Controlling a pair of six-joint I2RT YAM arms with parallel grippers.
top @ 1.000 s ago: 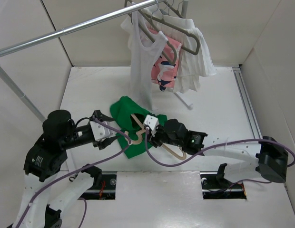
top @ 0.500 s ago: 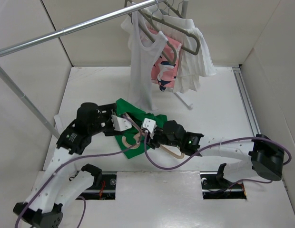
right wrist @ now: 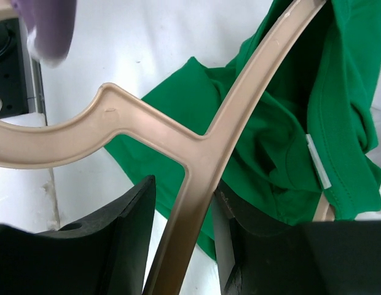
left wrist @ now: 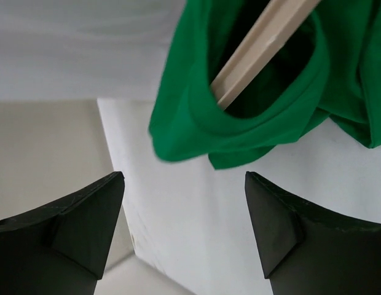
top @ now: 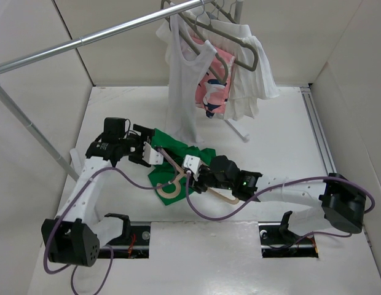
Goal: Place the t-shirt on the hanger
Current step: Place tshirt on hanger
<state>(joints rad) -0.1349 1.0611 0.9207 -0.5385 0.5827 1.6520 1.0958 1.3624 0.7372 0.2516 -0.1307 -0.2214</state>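
The bright green t-shirt [top: 178, 153] lies bunched on the white table. The beige hanger [top: 170, 189] lies partly on it, hook toward the near edge. One arm of the hanger is pushed into an opening of the shirt. My right gripper [top: 192, 179] is shut on the hanger near its neck; in the right wrist view the hanger [right wrist: 196, 147] runs between the fingers [right wrist: 120, 227] over the t-shirt [right wrist: 270, 141]. My left gripper [top: 152, 150] is open and empty at the shirt's left edge. In the left wrist view, the gripper [left wrist: 184, 227] stands just short of the t-shirt's opening [left wrist: 196, 117], where the hanger's arm [left wrist: 258, 49] enters.
A metal rail [top: 86, 40] crosses the back, carrying grey-brown hangers [top: 236, 46], a white tank top [top: 181, 80], a pink patterned garment [top: 212, 92] and a white pleated garment [top: 255, 80]. The rail's slanted pole [top: 31, 126] stands at the left. Purple cables [top: 203, 209] trail from both arms.
My left arm has swung from the shirt's near-left side up to its far-left edge. The hanger's hook has slid slightly toward the near edge. The right gripper has kept its hold.
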